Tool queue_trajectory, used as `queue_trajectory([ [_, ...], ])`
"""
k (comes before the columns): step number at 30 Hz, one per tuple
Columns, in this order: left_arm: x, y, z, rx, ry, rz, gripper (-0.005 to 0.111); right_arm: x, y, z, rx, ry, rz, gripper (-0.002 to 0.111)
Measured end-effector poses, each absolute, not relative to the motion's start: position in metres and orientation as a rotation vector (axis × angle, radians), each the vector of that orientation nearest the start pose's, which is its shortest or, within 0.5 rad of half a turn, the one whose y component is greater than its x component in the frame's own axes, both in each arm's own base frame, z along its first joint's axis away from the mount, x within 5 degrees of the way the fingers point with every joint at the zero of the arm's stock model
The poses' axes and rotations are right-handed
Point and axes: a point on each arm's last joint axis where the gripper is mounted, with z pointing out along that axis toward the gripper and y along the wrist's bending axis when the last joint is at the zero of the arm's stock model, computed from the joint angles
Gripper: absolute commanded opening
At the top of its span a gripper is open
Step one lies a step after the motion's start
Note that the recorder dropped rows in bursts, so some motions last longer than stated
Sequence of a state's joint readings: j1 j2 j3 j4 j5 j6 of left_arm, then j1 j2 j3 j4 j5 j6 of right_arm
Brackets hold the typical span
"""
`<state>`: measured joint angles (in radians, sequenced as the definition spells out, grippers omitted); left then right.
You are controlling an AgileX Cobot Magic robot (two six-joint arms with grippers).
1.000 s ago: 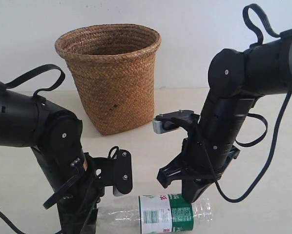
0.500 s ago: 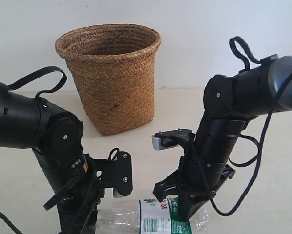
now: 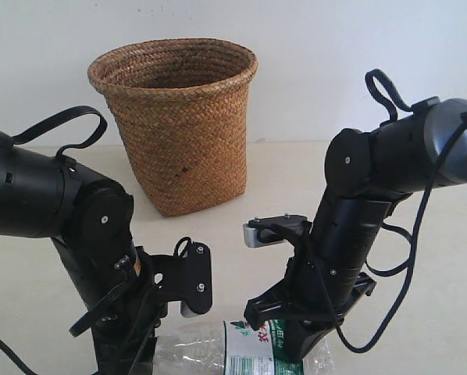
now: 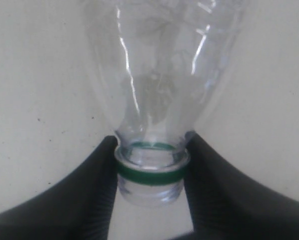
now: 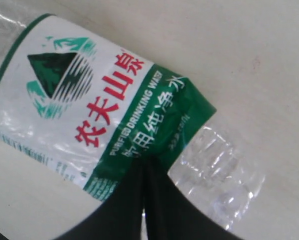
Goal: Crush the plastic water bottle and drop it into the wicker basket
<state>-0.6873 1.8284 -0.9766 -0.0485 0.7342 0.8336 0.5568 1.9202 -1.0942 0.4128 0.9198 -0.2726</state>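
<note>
The plastic water bottle (image 3: 253, 355) lies lengthwise along the exterior view's bottom edge, between both arms. The left hand (image 4: 149, 169) pinches its neck. The right hand (image 5: 143, 172), pressed together, sits against the label's green end.

On the plastic water bottle (image 5: 89, 100) label: 农夫山泉 in red — "PURIFIED DRINKING WATER" and 饮用纯净水 on green.

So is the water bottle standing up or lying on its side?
On its side. The bottle lies lengthwise on the table, neck clamped by the left gripper.
</note>
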Motion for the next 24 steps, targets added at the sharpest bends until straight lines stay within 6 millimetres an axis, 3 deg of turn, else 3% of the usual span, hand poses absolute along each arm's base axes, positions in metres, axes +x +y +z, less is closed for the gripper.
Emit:
queue_trajectory([
  [4, 0.239, -0.200, 0.138, 2.075, 2.259, -0.044, 0.004, 0.264, 0.199, 0.138, -0.907, 3.102, 0.493, 0.000],
  [7, 0.239, -0.201, 0.138, 2.069, 2.259, -0.047, 0.004, 0.261, 0.196, 0.154, -0.933, 3.038, 0.486, 0.000],
  [12, 0.240, -0.201, 0.138, 2.060, 2.258, -0.049, 0.004, 0.263, 0.197, 0.213, -0.976, 2.863, 0.511, 0.000],
  [15, 0.240, -0.201, 0.138, 2.060, 2.258, -0.049, 0.004, 0.265, 0.199, 0.231, -0.984, 2.818, 0.535, 0.000],
  [24, 0.240, -0.201, 0.138, 2.060, 2.258, -0.049, 0.004, 0.262, 0.204, 0.234, -1.015, 2.808, 0.531, 0.000],
])
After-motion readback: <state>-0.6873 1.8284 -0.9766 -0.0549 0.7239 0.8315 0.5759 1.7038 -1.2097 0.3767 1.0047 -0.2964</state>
